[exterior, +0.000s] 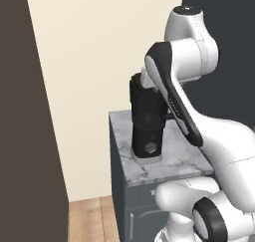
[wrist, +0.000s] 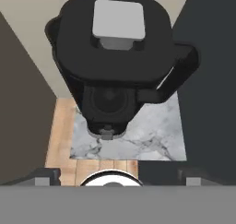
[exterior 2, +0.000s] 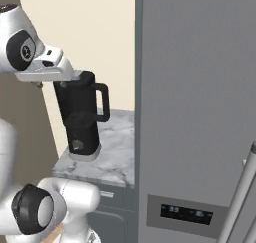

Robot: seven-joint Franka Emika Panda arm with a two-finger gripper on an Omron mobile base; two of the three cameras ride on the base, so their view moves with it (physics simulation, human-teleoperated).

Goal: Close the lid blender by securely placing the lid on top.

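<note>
Hand view, lid (wrist: 115,38) seated on blender (wrist: 110,101), ahead of claw, claw's spread indiscernible

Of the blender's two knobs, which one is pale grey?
The square knob in the middle of the lid, on top of the blender. The hexagonal knob on the base front is dark.

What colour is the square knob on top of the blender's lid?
Pale grey. The knob sits in the middle of the black lid, clearest in the hand view.

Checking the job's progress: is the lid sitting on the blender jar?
Yes, the lid covers the top of the blender jar.
</note>
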